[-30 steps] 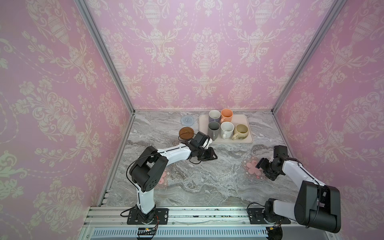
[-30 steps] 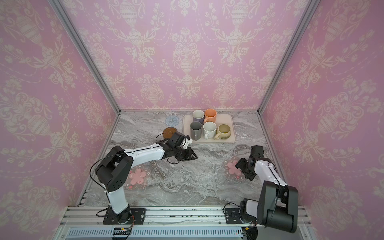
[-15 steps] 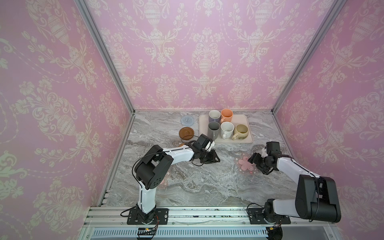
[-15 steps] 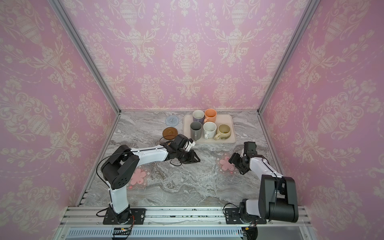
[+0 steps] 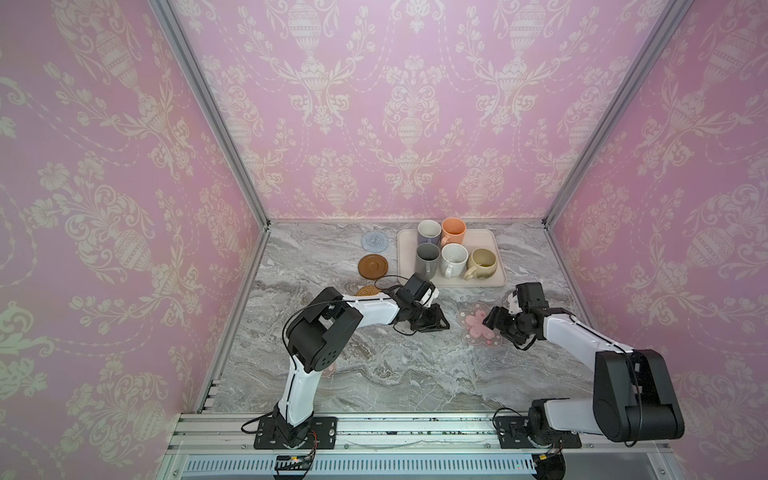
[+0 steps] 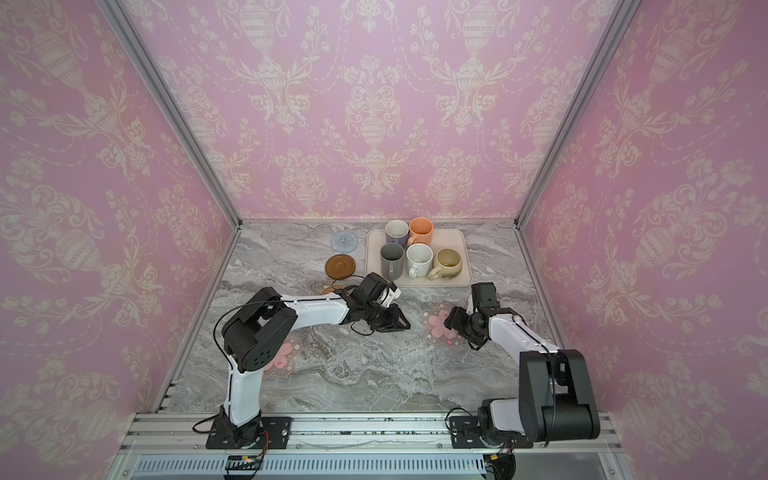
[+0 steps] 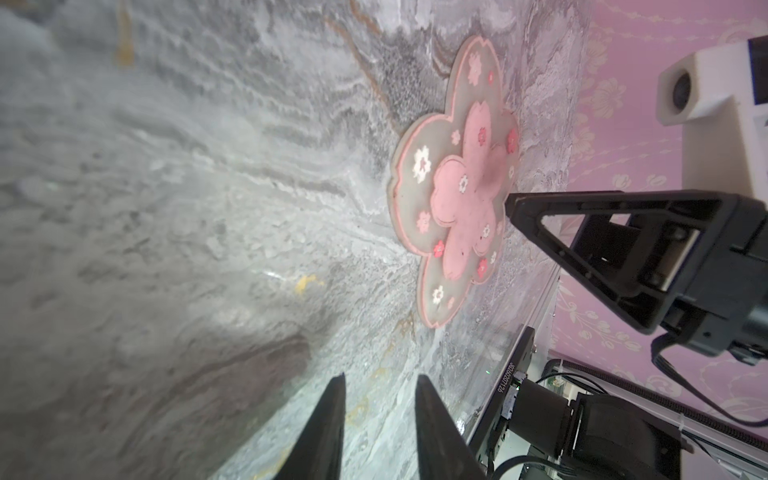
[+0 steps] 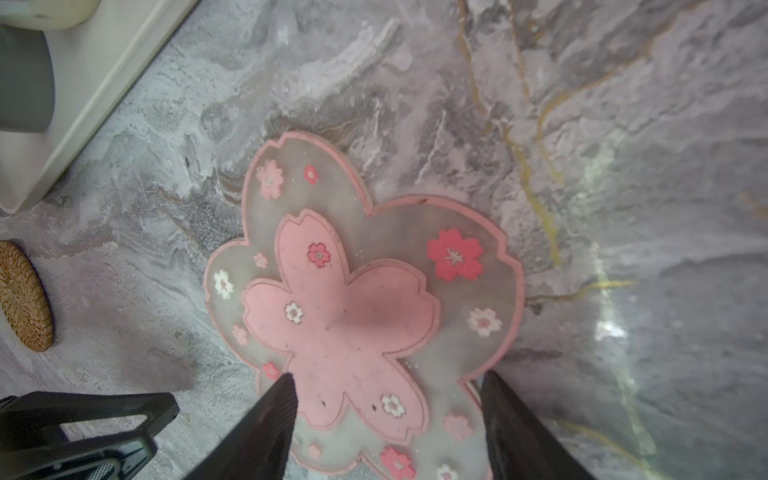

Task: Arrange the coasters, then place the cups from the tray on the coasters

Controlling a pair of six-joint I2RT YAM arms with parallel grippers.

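Observation:
A clear flower-shaped coaster [image 5: 477, 328] [image 6: 439, 329] [image 8: 353, 316] [image 7: 457, 183] lies flat on the marble in front of the tray [image 5: 496, 257] [image 6: 459, 245]. My right gripper [image 5: 496, 332] [image 6: 459, 332] [image 8: 388, 378] is open, its fingers astride the coaster's near edge. My left gripper [image 5: 442, 323] [image 6: 405, 324] [image 7: 380, 376] hovers low just left of it, open a little and empty. Lavender [image 5: 429, 232], peach [image 5: 454, 230], grey [image 5: 428, 259], white [image 5: 454, 259] and beige [image 5: 482, 264] cups stand on the tray.
Left of the tray lie the blue woven coaster [image 5: 375, 241], the brown disc [image 5: 373, 266] and the rattan round [image 5: 368, 291] [image 8: 23, 297], the last partly behind my left arm. A second flower coaster [image 6: 284, 355] sits by the left arm's elbow.
The flower coaster has slid left toward the table's middle with my right gripper over it. My left gripper has shifted slightly right toward it.

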